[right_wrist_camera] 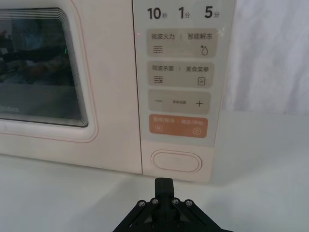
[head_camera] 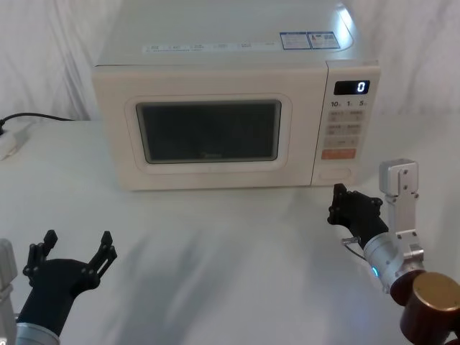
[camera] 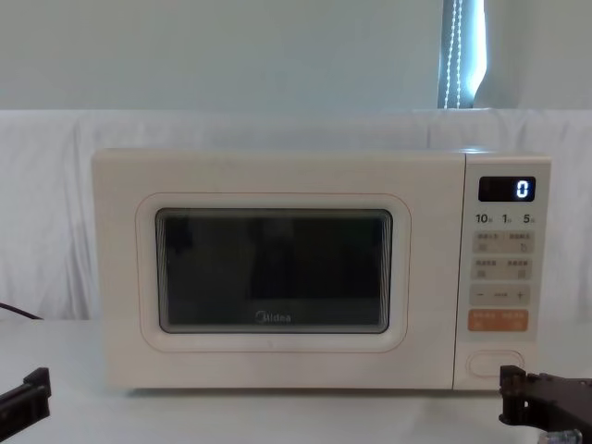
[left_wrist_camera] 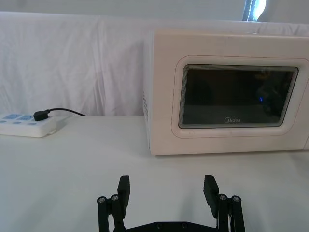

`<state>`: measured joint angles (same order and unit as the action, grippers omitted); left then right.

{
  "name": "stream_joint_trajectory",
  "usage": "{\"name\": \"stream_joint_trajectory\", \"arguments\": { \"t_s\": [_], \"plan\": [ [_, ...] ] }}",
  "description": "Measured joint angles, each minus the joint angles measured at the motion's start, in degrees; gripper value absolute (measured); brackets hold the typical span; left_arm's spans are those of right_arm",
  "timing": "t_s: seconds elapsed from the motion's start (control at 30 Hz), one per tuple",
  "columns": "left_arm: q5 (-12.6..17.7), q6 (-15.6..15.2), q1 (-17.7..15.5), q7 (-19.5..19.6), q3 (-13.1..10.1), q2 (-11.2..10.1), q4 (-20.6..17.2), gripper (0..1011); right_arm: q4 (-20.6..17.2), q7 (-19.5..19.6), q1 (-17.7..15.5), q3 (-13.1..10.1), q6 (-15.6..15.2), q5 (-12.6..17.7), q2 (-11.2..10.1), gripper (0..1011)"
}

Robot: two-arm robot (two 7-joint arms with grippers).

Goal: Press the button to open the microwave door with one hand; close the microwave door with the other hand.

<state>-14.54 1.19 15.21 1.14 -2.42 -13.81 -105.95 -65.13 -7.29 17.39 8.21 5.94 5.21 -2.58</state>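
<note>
The cream microwave stands at the back of the white table, its display showing 0. The microwave door with its dark window sits flush with the front, closed. The wide cream button lies at the bottom of the control panel, under the orange key. My right gripper is shut and points at the button from a short distance in front. In the right wrist view its tip sits just short of the button, not touching. My left gripper hovers open near the table's front left, facing the door.
A white power strip with a black plug and cable lies on the table left of the microwave. White cloth hangs behind. Bare tabletop stretches between both grippers and the oven front.
</note>
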Motion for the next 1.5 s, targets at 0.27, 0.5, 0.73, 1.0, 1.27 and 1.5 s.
{"name": "stream_joint_trajectory", "arguments": {
  "t_s": [0.27, 0.5, 0.73, 1.0, 1.27, 1.5],
  "plan": [
    [0.00, 0.00, 0.00, 0.00, 0.00, 0.00, 0.00, 1001, 3.55, -0.08, 2.44, -0.23, 0.66, -0.23, 0.28, 0],
    [0.00, 0.00, 0.00, 0.00, 0.00, 0.00, 0.00, 1001, 6.61, -0.14, 4.40, -0.46, 1.37, -0.46, 0.53, 0],
    [0.00, 0.00, 0.00, 0.00, 0.00, 0.00, 0.00, 1001, 10.22, -0.28, 6.48, -0.86, 2.48, -0.52, 0.81, 0],
    [0.00, 0.00, 0.00, 0.00, 0.00, 0.00, 0.00, 1001, 14.02, -0.32, 8.80, -1.34, 3.91, -0.58, 0.97, 0],
    [0.00, 0.00, 0.00, 0.00, 0.00, 0.00, 0.00, 1001, 16.79, -0.42, 10.73, -1.56, 4.60, -1.01, 1.07, 0],
    [0.00, 0.00, 0.00, 0.00, 0.00, 0.00, 0.00, 1001, 18.60, -0.43, 12.13, -1.76, 5.05, -1.41, 1.19, 0]
  ]
}}
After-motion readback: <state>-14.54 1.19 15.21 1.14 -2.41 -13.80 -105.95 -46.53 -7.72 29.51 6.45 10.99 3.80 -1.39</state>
